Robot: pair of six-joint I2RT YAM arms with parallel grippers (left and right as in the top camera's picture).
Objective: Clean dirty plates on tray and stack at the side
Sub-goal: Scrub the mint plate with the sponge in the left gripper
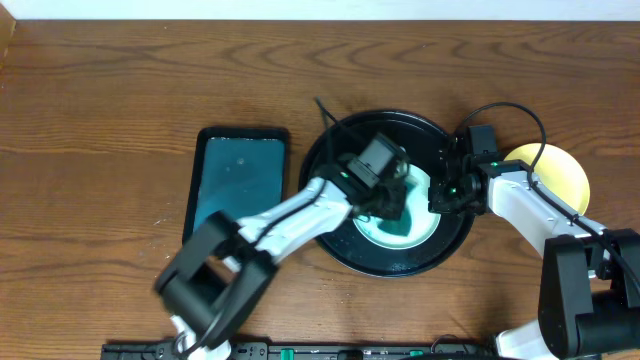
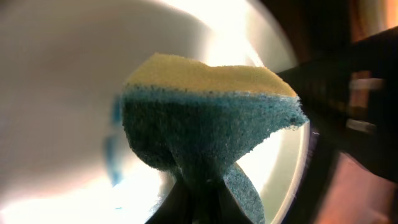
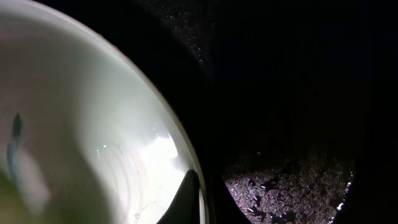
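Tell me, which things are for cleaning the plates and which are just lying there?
For the job: sponge, pale blue plate, yellow plate, black tray.
Just lying there: teal tray.

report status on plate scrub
Left gripper shut on sponge, over cyan plate in tray. Right gripper at plate rim, grip unclear. Blue smear showing. Nothing blocking.
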